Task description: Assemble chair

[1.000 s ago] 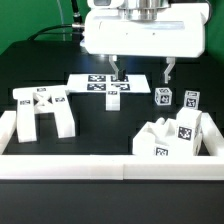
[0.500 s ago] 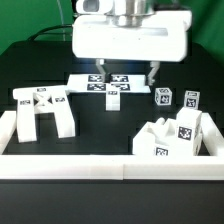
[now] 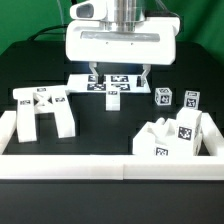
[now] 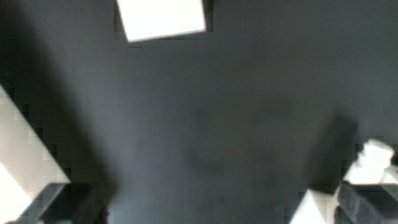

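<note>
**Chair still in loose parts, claw wide open above the table**

The chair lies in separate white pieces on the black table [image 3: 110, 125]. The cross-braced frame [image 3: 42, 110] stands at the middle left of the exterior view. The seat block [image 3: 175, 135] sits at the lower right, close to the long white rail [image 3: 100, 166] that runs along the bottom of the frame. Two small blocks [image 3: 163, 97] [image 3: 190, 98] stand side by side at the right, above the seat block and apart from it. Every piece carries square black-and-white tags.

The gripper [image 3: 121, 78] hangs at the upper centre, over the marker board [image 3: 112, 88], which lies flat between the frame and the small blocks. Its two fingers [image 3: 97, 76] point down with a broad gap between them and nothing in it. The claw holds no part and touches none of the chair pieces.

The wrist view shows mostly bare dark table between the blurred fingertips [image 4: 57, 205], plus a white patch [image 4: 164, 18] too soft to name.
</note>
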